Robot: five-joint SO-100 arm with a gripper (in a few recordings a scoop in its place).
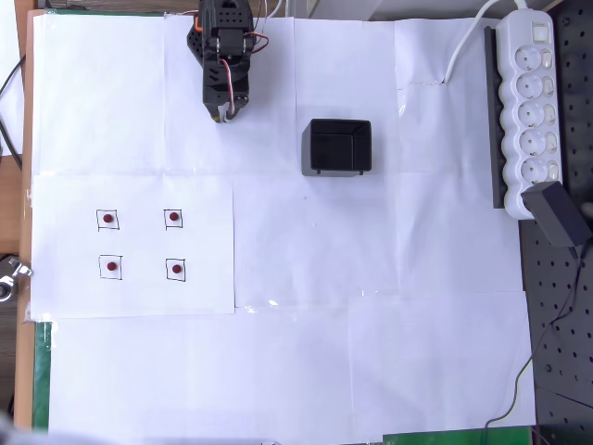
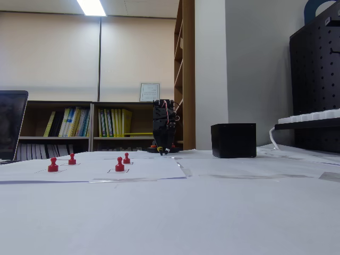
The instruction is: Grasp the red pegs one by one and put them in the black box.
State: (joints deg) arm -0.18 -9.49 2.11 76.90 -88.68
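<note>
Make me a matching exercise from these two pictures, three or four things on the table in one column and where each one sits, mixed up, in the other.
Places as in the overhead view.

Things:
1. red pegs
2. black box
3. gripper
4. power strip

Places:
A. along the right edge of the table
B. near the top, left of the box
C. inside drawn squares at the left
D. near the middle, towards the top

Pairs: 1-C, 2-D, 3-B, 4-A
</note>
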